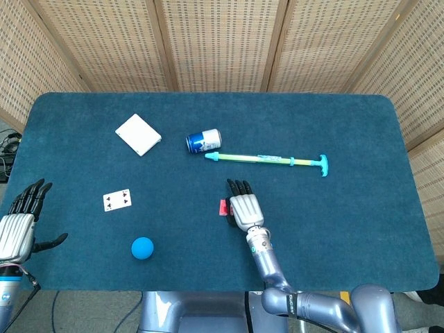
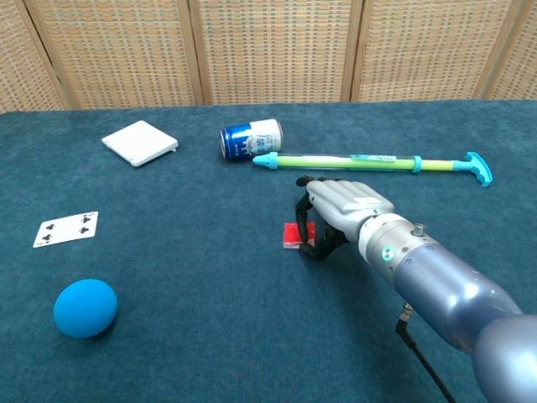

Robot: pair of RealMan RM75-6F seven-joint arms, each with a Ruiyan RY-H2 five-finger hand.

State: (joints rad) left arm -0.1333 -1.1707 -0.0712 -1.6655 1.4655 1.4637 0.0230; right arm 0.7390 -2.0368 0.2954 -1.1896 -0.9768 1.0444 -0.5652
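Black fingers (image 2: 312, 220) of the right hand (image 2: 340, 214) curl down onto a small red packet (image 2: 293, 235) lying flat on the worktop (image 2: 210, 336); the fingertips touch its right edge, and the pictures do not show whether the packet is actually pinched or only pressed. Right hand: silver back facing up, palm down, near the middle of the worktop, its grey forearm running off toward the near right corner in the chest view.

Red packet: just left of the right hand, partly hidden under the fingers, near centre of the blue-green cloth; seen in the head view (image 1: 224, 207) as a small red patch beside the hand (image 1: 244, 208).

Green and teal rod (image 2: 373, 162): lies lengthwise just beyond the right hand, handle end pointing right.

Blue and white can (image 2: 251, 138): on its side, touching or just beside the rod's left tip, farther back.

White flat box (image 2: 139, 142): far left area, well apart from the hand.

Playing card (image 2: 66, 228): face up, left side, nearer than the box.

Blue ball (image 2: 85, 308): near left corner, close in front of the card.

Left hand (image 1: 21, 222): at the near left edge in the head view, fingers spread and released, holding nothing, above the cloth's left edge.
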